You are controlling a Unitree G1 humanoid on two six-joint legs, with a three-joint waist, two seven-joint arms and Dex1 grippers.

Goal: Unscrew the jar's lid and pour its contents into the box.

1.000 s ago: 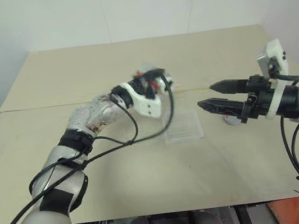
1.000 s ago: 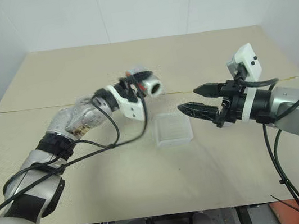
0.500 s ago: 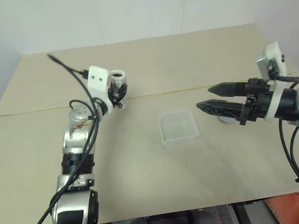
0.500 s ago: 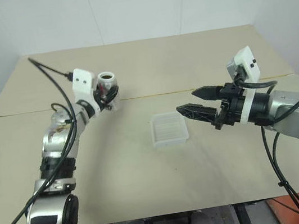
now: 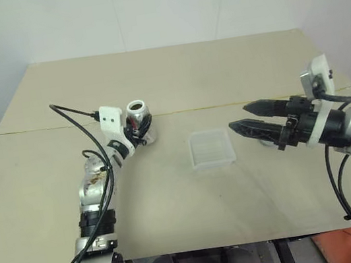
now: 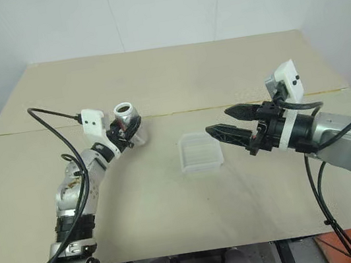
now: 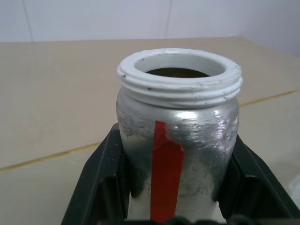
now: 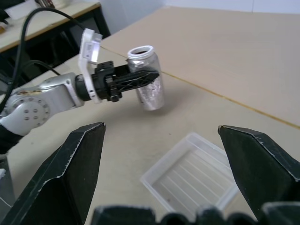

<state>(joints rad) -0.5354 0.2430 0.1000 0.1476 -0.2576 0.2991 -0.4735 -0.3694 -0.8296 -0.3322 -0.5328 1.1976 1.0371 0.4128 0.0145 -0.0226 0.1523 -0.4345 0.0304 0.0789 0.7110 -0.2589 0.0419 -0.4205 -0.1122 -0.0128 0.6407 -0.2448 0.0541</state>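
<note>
One open jar stands nearly upright, mouth up, clamped by left hand.

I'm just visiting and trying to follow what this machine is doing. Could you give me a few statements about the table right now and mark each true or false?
1. The left end effector is shut on the jar. True.
2. The jar has its cap screwed on. False: its threaded mouth is open and nothing covers it.
3. The right end effector is clamped on the box. False: its fingers are spread with nothing between them, beside the box.
4. The jar is held upright, mouth upward. True.
5. The jar hangs directly above the box. False: it is off to the robot's left of the box, over bare table.
</note>
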